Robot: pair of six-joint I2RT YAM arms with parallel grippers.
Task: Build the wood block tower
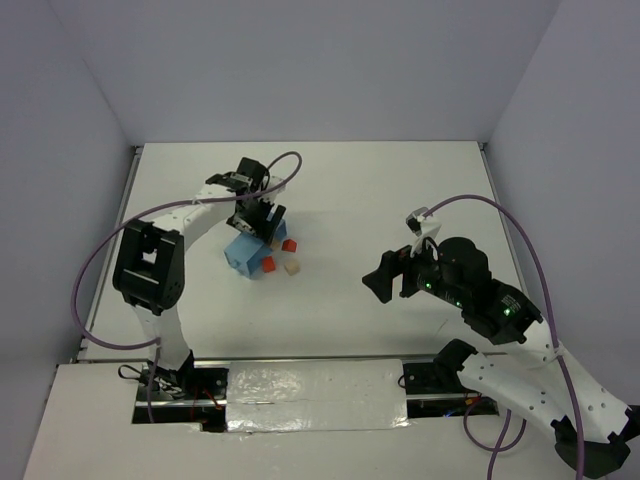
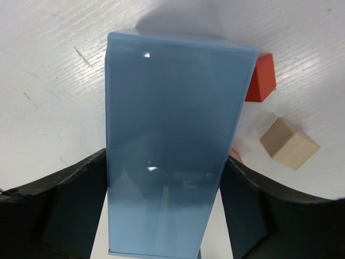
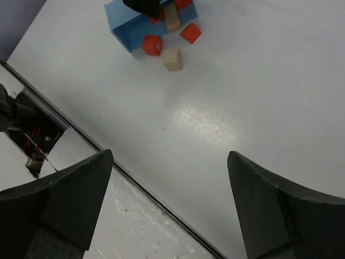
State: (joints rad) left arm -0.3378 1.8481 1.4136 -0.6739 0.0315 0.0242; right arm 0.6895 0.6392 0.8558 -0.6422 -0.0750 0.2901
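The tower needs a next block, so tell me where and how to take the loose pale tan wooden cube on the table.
Take the pale tan wooden cube from straight above, jaws on two opposite side faces. It sits flat on the white table, top bare; the nearest red-orange wooden cube stands close but apart, so a sideways approach would likely knock it.

i count one light-blue tray (image 1: 241,256), two red-orange cubes (image 1: 289,245) (image 1: 267,264) and one pale tan cube (image 1: 291,266) lying loose; any others at the tray are too hidden to count.
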